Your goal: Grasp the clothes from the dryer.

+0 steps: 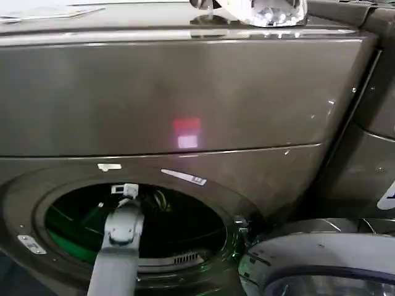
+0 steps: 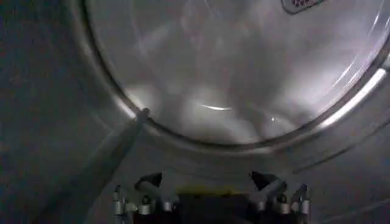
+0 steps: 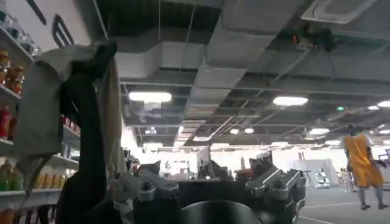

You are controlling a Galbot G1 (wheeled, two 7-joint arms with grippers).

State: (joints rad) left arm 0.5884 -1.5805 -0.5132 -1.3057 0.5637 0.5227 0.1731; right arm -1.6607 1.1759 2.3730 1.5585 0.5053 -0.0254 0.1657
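Left gripper [image 2: 207, 182] open inside the dryer [image 1: 185, 105] drum, arm outstretched.

You see dryer [image 1: 185, 92] in bronze-grey, glossy, with small red light [image 1: 186, 126] and pale pinkish glow just under it. White sticker [image 1: 185, 177] sits above porthole. Drum interior [image 1: 179, 225] looks dark with green tint, brighter green patch at its left. Left arm [image 1: 120, 246] is plain light grey. Door [image 1: 321, 259] at right has silver-white rim. In left wrist view, drum wall [image 2: 244, 73] reads pale grey-white, gripper [image 2: 210, 189] black.
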